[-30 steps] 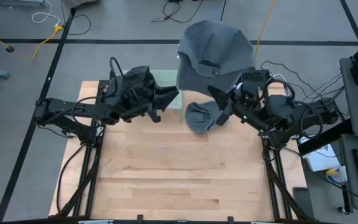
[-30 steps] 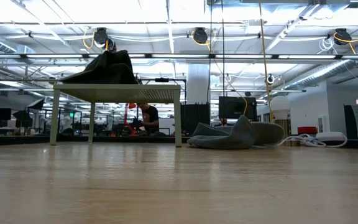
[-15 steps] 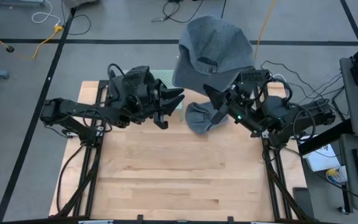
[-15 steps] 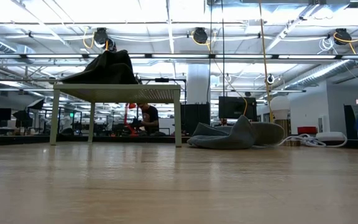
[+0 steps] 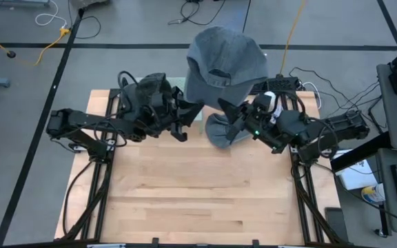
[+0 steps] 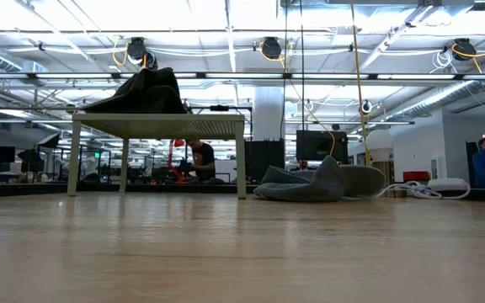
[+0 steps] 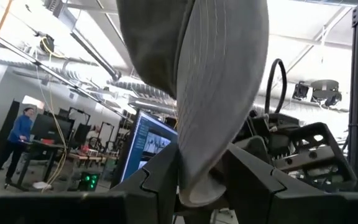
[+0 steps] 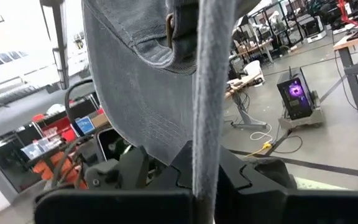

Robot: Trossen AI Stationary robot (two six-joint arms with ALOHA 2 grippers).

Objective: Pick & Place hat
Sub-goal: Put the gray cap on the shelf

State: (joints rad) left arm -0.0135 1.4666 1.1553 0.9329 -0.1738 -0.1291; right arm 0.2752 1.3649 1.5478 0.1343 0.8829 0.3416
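Only the right tool is closed on one grey hat, which hangs above the table's far edge, in the upper centre of the high view. The left tool has the hat's edge between its part-open fingers; the left wrist view shows the fabric between them. The right tool grips another part of the hat's edge. Hats counted: three. A second grey hat lies flat on the table just below the tools, and a dark third hat sits on a small raised stand at the upper left of the low view.
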